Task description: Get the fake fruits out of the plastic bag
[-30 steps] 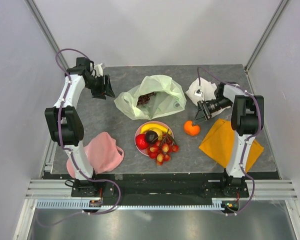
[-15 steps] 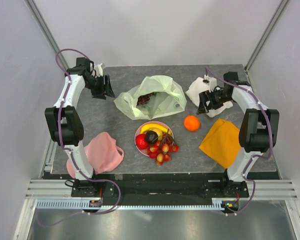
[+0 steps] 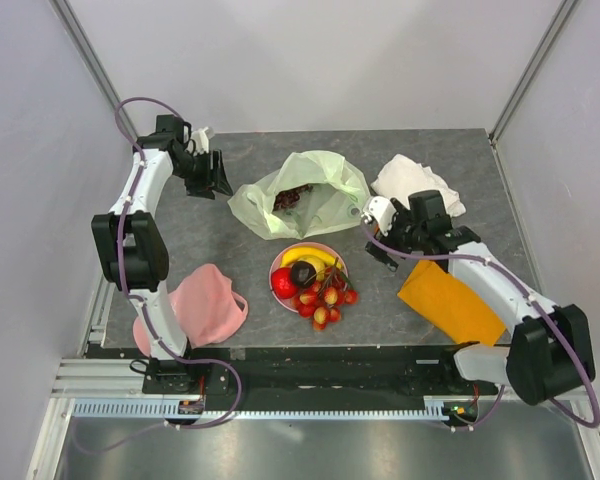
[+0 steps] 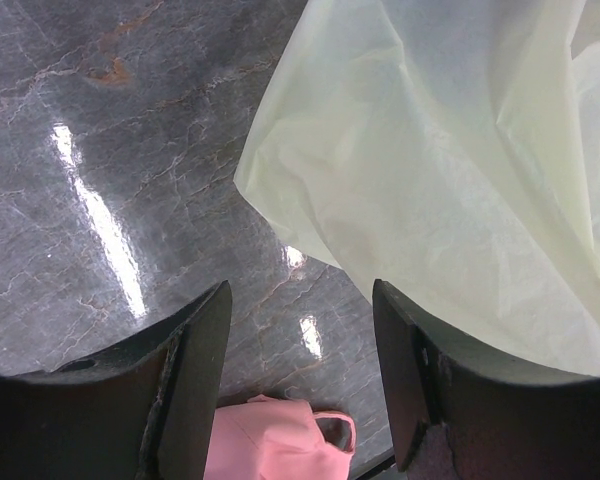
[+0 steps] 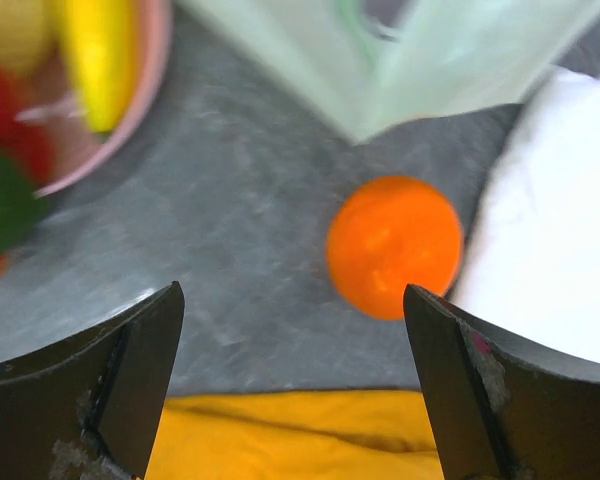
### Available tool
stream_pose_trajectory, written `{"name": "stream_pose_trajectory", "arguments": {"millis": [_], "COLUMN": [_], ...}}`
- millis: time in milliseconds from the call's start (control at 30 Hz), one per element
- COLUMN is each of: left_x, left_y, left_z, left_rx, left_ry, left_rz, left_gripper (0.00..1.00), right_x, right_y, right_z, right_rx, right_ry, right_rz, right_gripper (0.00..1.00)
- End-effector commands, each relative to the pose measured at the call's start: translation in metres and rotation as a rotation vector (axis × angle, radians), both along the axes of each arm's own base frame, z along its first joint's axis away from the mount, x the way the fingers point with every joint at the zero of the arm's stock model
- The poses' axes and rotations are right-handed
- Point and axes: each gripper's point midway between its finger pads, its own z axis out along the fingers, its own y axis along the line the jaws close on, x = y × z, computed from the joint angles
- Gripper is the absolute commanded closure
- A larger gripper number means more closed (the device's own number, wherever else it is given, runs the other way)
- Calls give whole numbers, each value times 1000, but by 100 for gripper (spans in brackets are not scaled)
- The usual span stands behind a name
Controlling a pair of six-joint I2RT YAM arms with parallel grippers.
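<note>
Overhead and wrist views of the worktable (image 3: pixel 230 240).

**Containers.** The plastic bag (image 3: pixel 300 195) (image 4: pixel 460 180) (image 5: pixel 430 50), pale yellow-green and crinkled, lies at the far centre with its mouth open upward. A dark grape bunch (image 3: pixel 292 197) sits inside it. A small round pale item shows through the film at the bag's right end, and what it is cannot be told. Just near of the bag stands the pink plate (image 3: pixel 276 262) (image 5: pixel 155 60). It holds a banana (image 3: pixel 312 258) (image 5: pixel 100 50) at its far side, a plum (image 3: pixel 302 272) at centre, a red apple (image 3: pixel 283 283) at left and a berry cluster (image 3: pixel 325 300) spilling over its near right rim.

**Loose fruit.** The orange (image 5: pixel 395 245) rests on the bare table right of the plate. It lies beside the white cloth (image 3: pixel 415 180) (image 5: pixel 550 250) and far of the orange cloth (image 3: pixel 450 300) (image 5: pixel 300 440). In the overhead view the right arm covers it.

**Tools.** The right gripper (image 3: pixel 378 248) (image 5: pixel 292 295) hangs above the orange, released, its jaws spread wide and grasping nothing. The left gripper (image 3: pixel 212 172) (image 4: pixel 300 295) hovers at the bag's left edge, parted and empty.

**Other.** A pink cloth (image 3: pixel 205 305) (image 4: pixel 280 450) lies at the near left.
</note>
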Motion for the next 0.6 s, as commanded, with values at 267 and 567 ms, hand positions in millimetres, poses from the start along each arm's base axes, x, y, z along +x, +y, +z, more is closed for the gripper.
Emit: {"name": "stream_pose_trajectory", "arguments": {"millis": [267, 567], "left_x": [1, -3], "left_y": [-6, -4], "left_z": [22, 22], "left_rx": [-18, -9], "left_ry": [-67, -68], "left_rz": [-38, -35], "left_gripper": [34, 34], "right_x": [82, 100], "right_y": [-18, -50], "right_z": [-18, -54], "right_rx": [-64, -35], "right_ry": [9, 232], "right_rz": [-227, -336], "right_gripper": [2, 7]}}
